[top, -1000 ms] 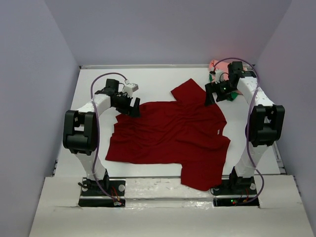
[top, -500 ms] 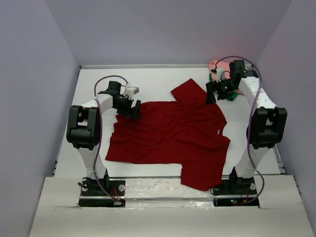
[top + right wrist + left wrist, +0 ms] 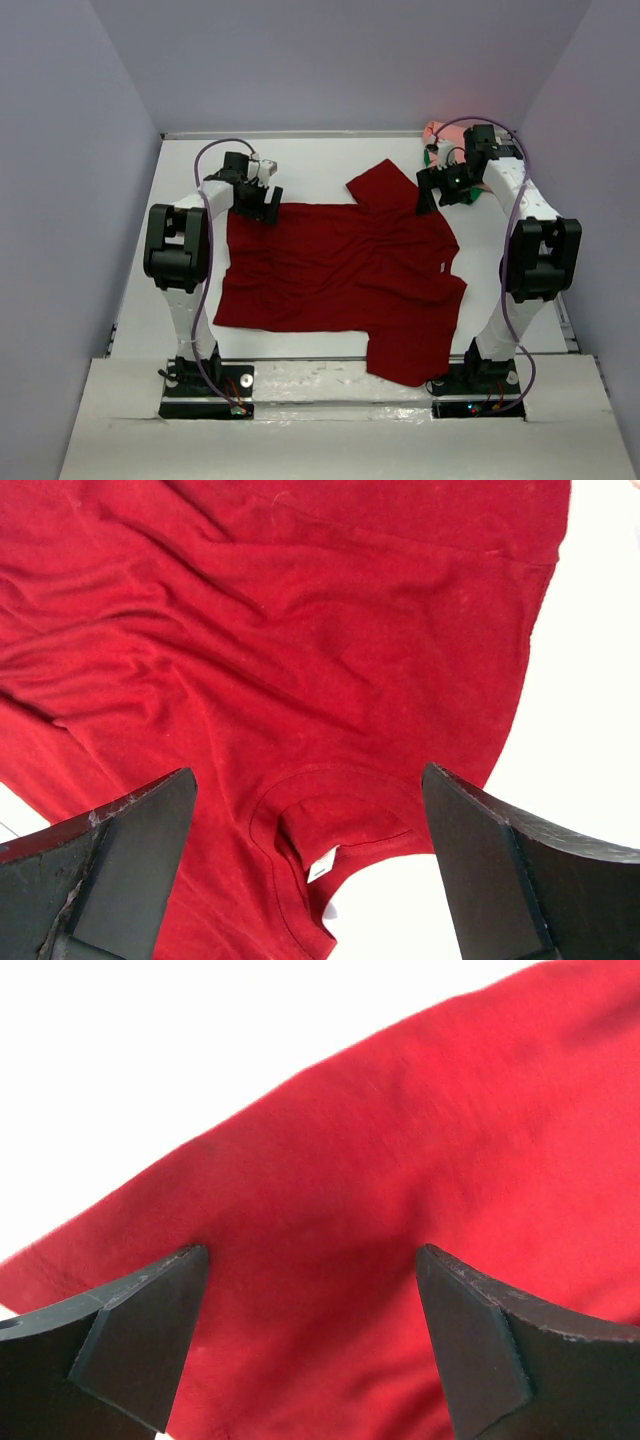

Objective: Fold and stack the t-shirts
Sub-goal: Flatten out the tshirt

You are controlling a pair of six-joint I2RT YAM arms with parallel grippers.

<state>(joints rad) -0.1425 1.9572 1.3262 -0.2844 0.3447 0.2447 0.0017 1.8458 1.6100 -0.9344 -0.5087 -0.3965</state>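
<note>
A dark red t-shirt [image 3: 340, 265] lies spread on the white table [image 3: 320, 165], one sleeve pointing to the far side and one over the near edge. My left gripper [image 3: 262, 204] is open over the shirt's far left corner; in the left wrist view [image 3: 312, 1260] red cloth lies under the spread fingers [image 3: 140, 1345]. My right gripper [image 3: 428, 196] is open above the shirt's far right part; in the right wrist view [image 3: 307, 780] it hangs over the collar and its white tag [image 3: 320, 865]. A salmon pink shirt [image 3: 433, 130] and a bit of green fabric [image 3: 470, 197] sit behind the right arm, mostly hidden.
Grey walls enclose the table on the left, back and right. The table's front edge [image 3: 330, 362] runs between the two arm bases, and the near sleeve [image 3: 405, 360] hangs over it.
My left gripper has moved toward the far side, and the shirt's far left corner now lies flatter and farther out. My right gripper has barely moved.
</note>
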